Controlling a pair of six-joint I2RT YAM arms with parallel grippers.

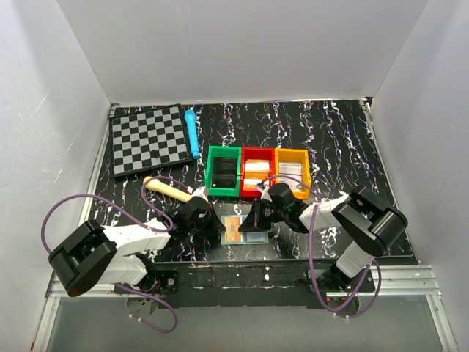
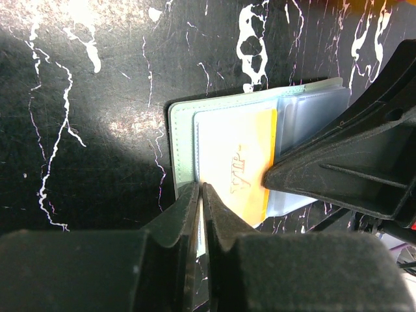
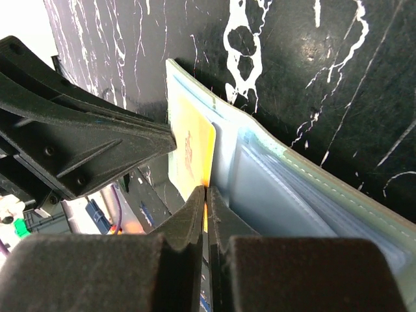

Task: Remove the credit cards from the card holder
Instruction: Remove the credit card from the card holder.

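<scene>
We find the card holder (image 1: 248, 233) open on the bench (image 1: 330, 132) just in front of the red bin (image 1: 256, 173), long axis crosswise, with the left claw (image 2: 203, 195) nipped shut on its outer edge and the right claw (image 3: 207, 195) closed on the orange card (image 2: 250, 162), which we judge must slide away from the left claw.

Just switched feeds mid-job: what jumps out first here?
At the near middle of the table lies the open card holder: the left gripper pinches its edge, and the right gripper is shut on an orange card marked VIP. Just beyond, a green bin, a red bin and an orange bin stand in a row; a chessboard lies at far left.
</scene>
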